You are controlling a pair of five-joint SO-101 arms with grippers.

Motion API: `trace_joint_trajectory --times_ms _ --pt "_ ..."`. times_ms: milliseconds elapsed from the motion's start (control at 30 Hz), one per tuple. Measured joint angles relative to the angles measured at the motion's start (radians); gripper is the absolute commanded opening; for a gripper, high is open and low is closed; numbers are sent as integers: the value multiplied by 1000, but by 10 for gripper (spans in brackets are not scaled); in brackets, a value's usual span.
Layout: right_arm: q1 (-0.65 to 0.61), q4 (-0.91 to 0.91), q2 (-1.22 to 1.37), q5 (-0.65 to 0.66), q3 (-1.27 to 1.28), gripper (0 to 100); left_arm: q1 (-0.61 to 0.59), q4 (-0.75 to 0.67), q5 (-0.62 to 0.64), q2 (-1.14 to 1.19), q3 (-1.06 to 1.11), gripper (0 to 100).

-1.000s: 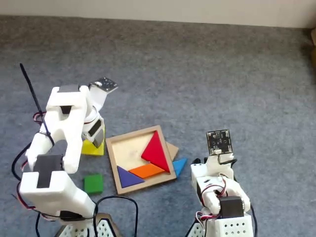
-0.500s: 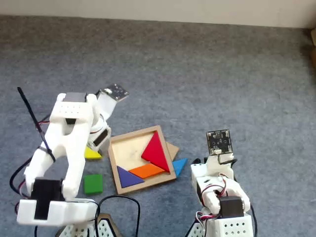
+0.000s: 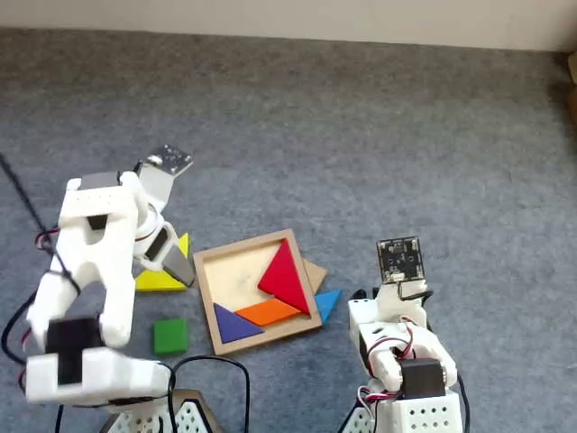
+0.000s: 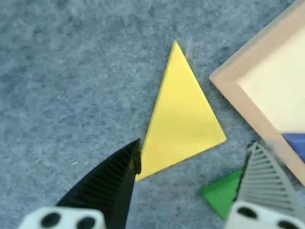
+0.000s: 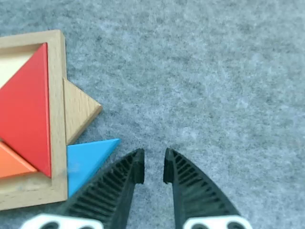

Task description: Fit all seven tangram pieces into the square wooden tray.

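"Where the square wooden tray lies between the arms, we count three pieces inside: a red triangle, an orange piece and a purple triangle."

"We find the rest outside. A blue triangle and a plain wooden piece sit against its rim on the right arm's side, and a green square and a yellow triangle on the left's. Our left gripper is spread wide over the yellow triangle, gripping nothing — our right gripper is all but closed, empty."
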Motion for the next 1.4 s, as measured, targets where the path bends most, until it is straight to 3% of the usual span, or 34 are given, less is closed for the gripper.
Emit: trace_joint_trajectory --times_ms 167,433,600,1067,1400 --pt "0 0 0 0 0 77 -2 -11 -3 226 -106 249" --pt "0 0 0 0 0 77 29 130 -3 384 -301 143" --pt "0 0 0 0 0 77 100 143 2 388 -308 98" --pt "0 0 0 0 0 77 207 141 183 381 -315 98" --pt "0 0 0 0 0 77 387 258 308 250 -285 98"
